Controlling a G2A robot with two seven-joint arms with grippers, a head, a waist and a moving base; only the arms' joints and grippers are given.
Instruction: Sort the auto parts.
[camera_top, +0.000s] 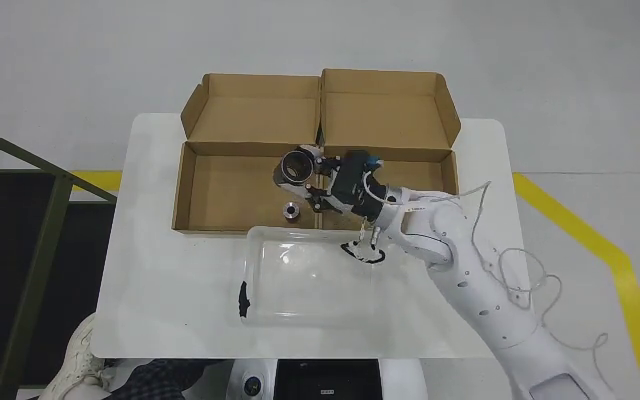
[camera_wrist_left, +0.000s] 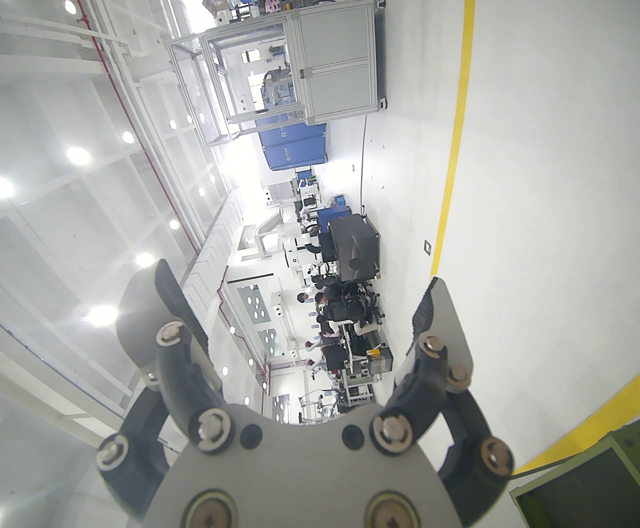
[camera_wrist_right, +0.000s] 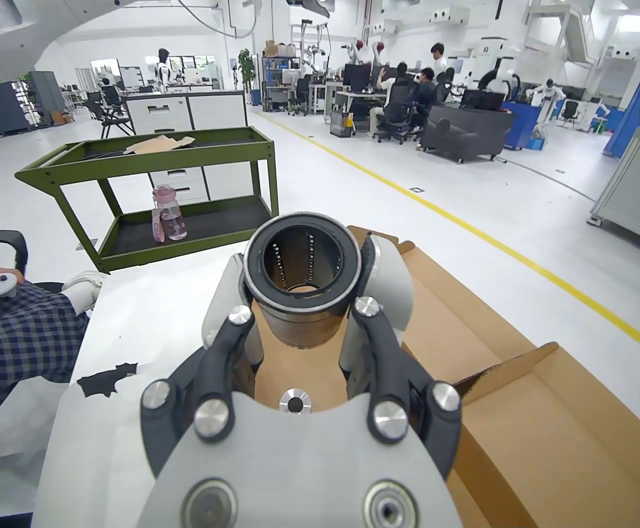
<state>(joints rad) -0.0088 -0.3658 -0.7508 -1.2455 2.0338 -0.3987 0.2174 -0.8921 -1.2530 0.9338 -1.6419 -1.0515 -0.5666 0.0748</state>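
Setting: a white table (camera_top: 140, 250) in a bright workshop hall. It carries two open cardboard boxes and, in front of them, a clear bin (camera_top: 262, 236).
Part in hand: a steel linear bearing (camera_wrist_right: 300, 320), held above the left cardboard box (camera_top: 215, 195), over a small metal bushing (camera_wrist_right: 295, 401) lying on the box floor.
Right gripper (camera_wrist_right: 306, 275): closed partway onto the bearing's round sides, one finger on each side.
Left gripper (camera_wrist_left: 300, 287): spread wide with nothing in it, pointing out into the hall.
Handling: probably heavy for its size, rigid and smooth. The curved wall could slip or roll, so grip mid-sleeve across its width.
Right wrist view: looks into the open bore, with rows of balls inside.
Top view: places the bearing relative to the boxes and shows a black patch at the left edge of the empty bin.
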